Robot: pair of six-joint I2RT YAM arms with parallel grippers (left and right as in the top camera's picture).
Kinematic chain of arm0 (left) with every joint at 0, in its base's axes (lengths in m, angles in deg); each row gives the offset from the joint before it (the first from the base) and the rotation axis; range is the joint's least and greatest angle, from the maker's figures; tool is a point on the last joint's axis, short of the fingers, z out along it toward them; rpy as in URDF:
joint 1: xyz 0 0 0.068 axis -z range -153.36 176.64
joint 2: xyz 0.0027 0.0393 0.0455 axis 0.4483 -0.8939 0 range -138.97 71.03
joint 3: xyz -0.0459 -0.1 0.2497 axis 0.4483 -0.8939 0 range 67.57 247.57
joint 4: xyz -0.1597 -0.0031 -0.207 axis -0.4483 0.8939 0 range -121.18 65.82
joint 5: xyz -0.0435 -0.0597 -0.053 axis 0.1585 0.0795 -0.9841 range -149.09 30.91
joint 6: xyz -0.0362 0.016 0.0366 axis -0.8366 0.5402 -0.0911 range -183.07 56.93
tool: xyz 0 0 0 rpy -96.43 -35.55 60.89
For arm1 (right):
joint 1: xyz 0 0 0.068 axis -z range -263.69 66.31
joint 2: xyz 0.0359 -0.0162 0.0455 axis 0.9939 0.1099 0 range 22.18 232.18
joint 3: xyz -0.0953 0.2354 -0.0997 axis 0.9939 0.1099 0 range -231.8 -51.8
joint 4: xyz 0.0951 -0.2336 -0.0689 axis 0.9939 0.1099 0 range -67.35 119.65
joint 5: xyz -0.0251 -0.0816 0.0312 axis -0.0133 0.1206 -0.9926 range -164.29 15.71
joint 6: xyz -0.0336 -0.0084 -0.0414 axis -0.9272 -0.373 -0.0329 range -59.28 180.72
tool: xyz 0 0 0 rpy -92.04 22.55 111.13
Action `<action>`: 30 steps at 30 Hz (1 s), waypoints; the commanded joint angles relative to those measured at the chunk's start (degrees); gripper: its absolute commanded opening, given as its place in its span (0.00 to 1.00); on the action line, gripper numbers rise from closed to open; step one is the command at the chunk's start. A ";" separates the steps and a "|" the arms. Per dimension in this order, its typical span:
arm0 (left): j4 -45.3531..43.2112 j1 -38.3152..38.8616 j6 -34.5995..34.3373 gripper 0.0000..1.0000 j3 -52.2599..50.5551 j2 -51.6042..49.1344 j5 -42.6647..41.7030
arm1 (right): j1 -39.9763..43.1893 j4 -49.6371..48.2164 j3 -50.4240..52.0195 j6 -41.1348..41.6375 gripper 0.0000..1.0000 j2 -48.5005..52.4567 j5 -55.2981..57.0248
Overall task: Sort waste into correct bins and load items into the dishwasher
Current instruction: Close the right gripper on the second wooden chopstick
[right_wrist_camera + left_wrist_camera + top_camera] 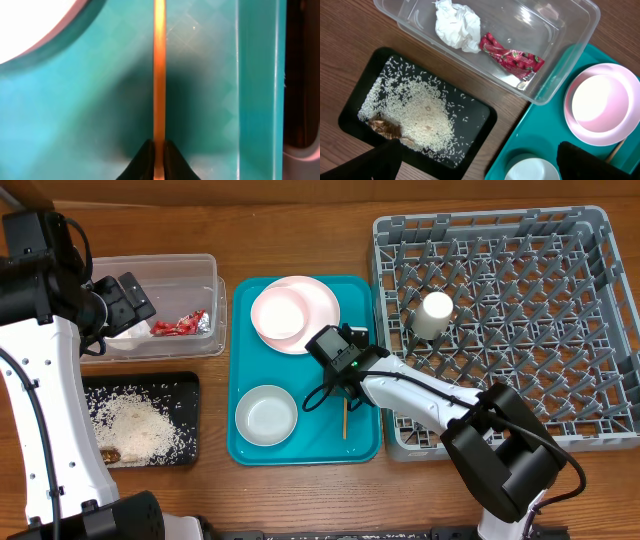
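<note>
**Partner:** Which pincer has the chopstick?

**Me:** My right pincer (159,152). Its tips are clenched on a single wooden chopstick (159,60), one tip pressed to each side, low over the teal tray (210,100).

**Partner:** How does the stick lie?

**Me:** Seen from above, its long axis runs from 12 to 6 near the tray's 3 o'clock edge. I grip the middle part and the rest trails toward both 12 and 6. Whether it has lifted off the tray floor I cannot tell.

**Partner:** And the dish rack (500,330)?

**Me:** It is at 3 o'clock from my pincer, just beside the tray, with its wall between us. I judge the stick must rise above that wall and then travel toward 3 o'clock. It should be laid so it does not slip through the grid.

**Partner:** Could the left arm help?

**Me:** No. My left pincer (135,297) hangs released above the clear tub (215,300) at 9 o'clock, well apart from the stick. The right is far nearer.
</note>
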 commanded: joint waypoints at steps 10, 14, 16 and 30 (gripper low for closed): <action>-0.07 -0.31 -0.83 1.00 0.00 -0.28 -0.42 | 0.00 -1.05 0.96 -0.09 0.16 0.90 2.23; -0.07 -0.31 -0.83 1.00 0.00 -0.28 -0.42 | 0.00 -1.07 0.96 -0.09 0.19 0.90 2.23; -0.07 -0.31 -0.83 1.00 0.00 -0.28 -0.42 | 0.00 -1.11 0.96 -0.11 0.19 0.90 2.25; -0.07 -0.31 -0.83 1.00 0.00 -0.28 -0.42 | 0.00 -1.07 1.03 -0.11 0.15 1.20 2.27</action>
